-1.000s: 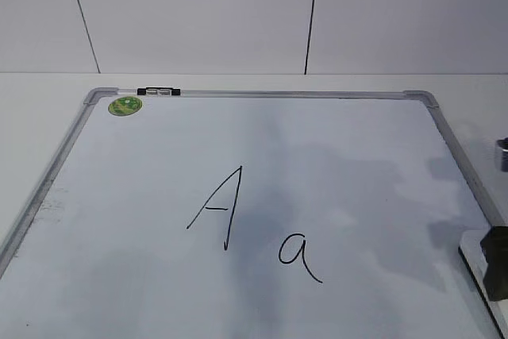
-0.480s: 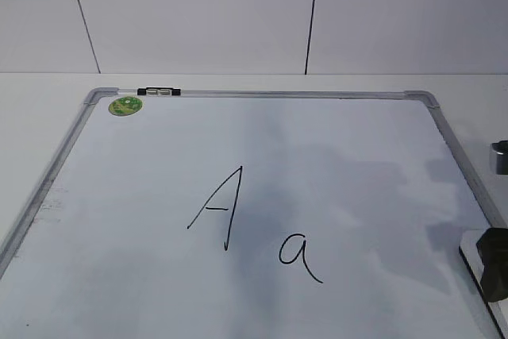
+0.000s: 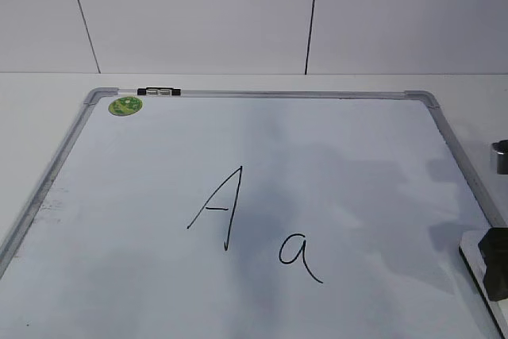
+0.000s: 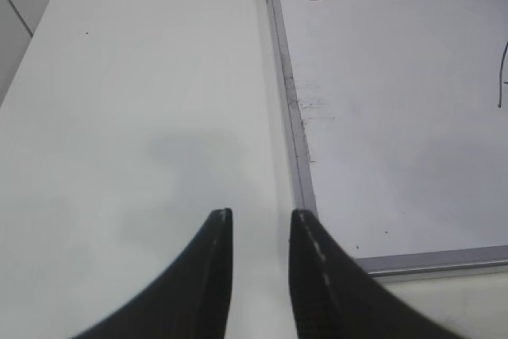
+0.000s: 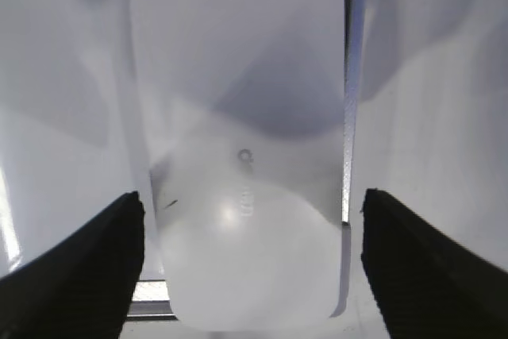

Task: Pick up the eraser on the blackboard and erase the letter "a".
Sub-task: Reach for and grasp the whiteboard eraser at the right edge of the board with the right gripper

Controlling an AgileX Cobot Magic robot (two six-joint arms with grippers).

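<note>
The blackboard (image 3: 333, 156) is a white board in a grey frame lying flat on the table. The letter "a" (image 3: 298, 256) is written near its front middle. The eraser (image 3: 474, 250) lies at the board's right front edge. In the right wrist view the eraser (image 5: 238, 196) is a white rounded block with small grey lettering. My right gripper (image 5: 252, 204) is open, one finger on each side of the eraser with a gap on both sides. One of its dark fingers shows in the exterior view (image 3: 498, 263). My left gripper (image 4: 260, 216) is open and empty over the table left of the board (image 4: 397, 77).
A larger capital "A" (image 3: 218, 208) stands left of the small letter. A green sticker (image 3: 125, 105) and a black clip (image 3: 159, 92) mark the board's far left corner. A grey metal part (image 3: 501, 155) shows at the right edge. White wall behind.
The right gripper's dark finger by the eraser wobbled slightly and sits almost where it was. The board, the letters and the eraser have not moved.
</note>
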